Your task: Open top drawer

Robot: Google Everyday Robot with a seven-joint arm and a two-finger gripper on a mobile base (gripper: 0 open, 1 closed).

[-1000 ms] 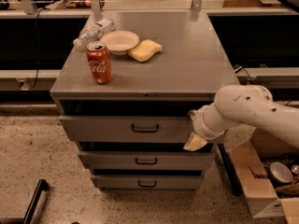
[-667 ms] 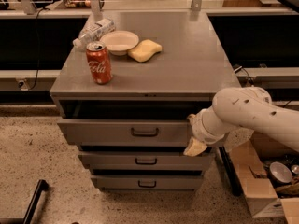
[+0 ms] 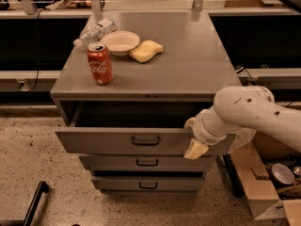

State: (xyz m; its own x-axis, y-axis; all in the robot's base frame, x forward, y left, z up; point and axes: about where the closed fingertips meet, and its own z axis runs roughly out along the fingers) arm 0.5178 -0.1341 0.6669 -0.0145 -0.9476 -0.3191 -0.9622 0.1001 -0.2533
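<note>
The top drawer [image 3: 108, 141] is the widest grey metal front with a small dark bar handle [image 3: 145, 140]. It stands pulled out from the grey cabinet, with a dark gap above its front showing the tray inside. My gripper [image 3: 193, 138] sits at the drawer front's right end, its cream fingers [image 3: 195, 149] hooked over the top edge of the front. The white arm [image 3: 254, 112] reaches in from the right.
On the cabinet top [image 3: 188, 65] stand a red cola can [image 3: 99, 63], a white bowl [image 3: 121, 42], a yellow sponge [image 3: 146, 51] and a lying plastic bottle [image 3: 94, 32]. Two narrower drawers [image 3: 147, 162] sit below. A cardboard box [image 3: 270, 178] of items stands at the right on the floor.
The top drawer has slid further out toward me, and the gripper at its right end has moved with it. The gap above the drawer front has widened.
</note>
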